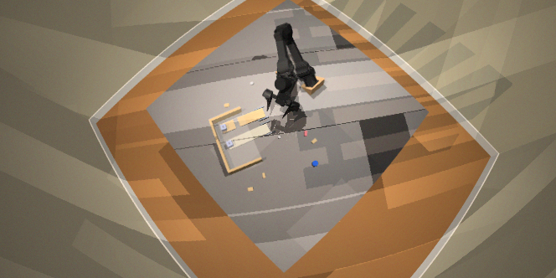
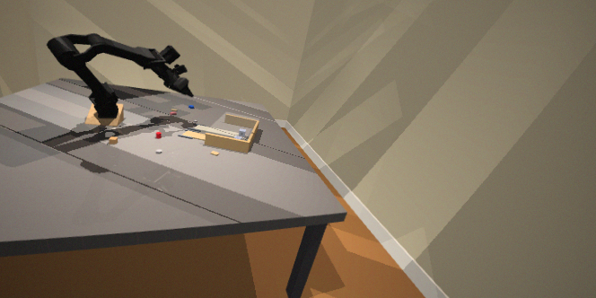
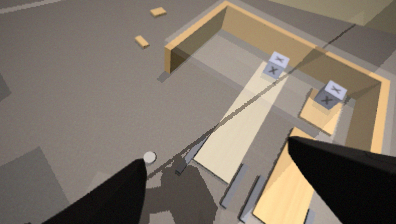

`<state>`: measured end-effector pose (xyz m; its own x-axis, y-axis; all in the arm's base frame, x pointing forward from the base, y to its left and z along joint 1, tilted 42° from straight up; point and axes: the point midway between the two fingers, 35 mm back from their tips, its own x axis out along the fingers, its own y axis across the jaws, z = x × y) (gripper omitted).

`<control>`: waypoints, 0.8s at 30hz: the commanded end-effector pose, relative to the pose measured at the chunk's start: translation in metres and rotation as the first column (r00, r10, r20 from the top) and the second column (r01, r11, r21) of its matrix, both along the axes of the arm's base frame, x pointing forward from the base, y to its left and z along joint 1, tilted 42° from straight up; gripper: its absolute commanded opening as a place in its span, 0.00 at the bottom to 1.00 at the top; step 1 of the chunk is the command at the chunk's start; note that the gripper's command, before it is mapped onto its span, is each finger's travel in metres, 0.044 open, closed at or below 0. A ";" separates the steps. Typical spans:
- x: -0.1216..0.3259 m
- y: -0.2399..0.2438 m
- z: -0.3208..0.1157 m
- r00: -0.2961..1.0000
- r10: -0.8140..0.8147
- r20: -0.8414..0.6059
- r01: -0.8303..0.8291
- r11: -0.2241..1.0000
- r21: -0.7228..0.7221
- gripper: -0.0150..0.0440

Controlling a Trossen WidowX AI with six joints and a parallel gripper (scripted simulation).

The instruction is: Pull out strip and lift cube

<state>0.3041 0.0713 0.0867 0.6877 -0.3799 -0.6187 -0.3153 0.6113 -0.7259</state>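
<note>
A pale cream strip (image 1: 250, 136) (image 3: 240, 120) runs unbroken into the wooden three-sided frame (image 1: 223, 158) (image 2: 226, 143) (image 3: 315, 57). A pale cube (image 1: 229, 143) (image 3: 274, 65) marked with an X stands at its inner end. The other, orange-yellow strip (image 1: 251, 116) (image 3: 282, 182) is separated by a gap from a short piece (image 1: 230, 126) (image 3: 316, 114), which carries a second X-marked cube (image 1: 223, 126) (image 3: 331, 95). A see-through sheet seems to cover the frame. My gripper (image 1: 276, 113) (image 2: 192, 95) (image 3: 217, 154) is open and empty, above the table near the strips' outer ends.
Low dark rails (image 3: 234, 185) flank the strips. A small white disc (image 1: 279, 136) (image 3: 149, 157) lies by the cream strip's outer end. A pink-red block (image 1: 306, 133), a blue disc (image 1: 315, 163) and a red cylinder (image 2: 158, 135) lie apart. Small wooden blocks (image 1: 264, 175) (image 3: 142, 41) lie outside the frame.
</note>
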 end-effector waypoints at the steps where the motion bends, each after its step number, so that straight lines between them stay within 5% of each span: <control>1: 0.013 -0.004 0.055 0.891 -0.291 0.348 0.235 0.953 0.193 0.93; 21: 0.013 -0.004 0.055 0.891 -0.291 0.348 0.235 0.953 0.193 0.93; 24: 0.022 -0.005 0.051 0.893 -0.328 0.308 0.276 0.940 0.201 0.80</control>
<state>0.3184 0.0670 0.1405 0.7526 -0.5123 -0.4138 0.1396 0.7381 -0.6601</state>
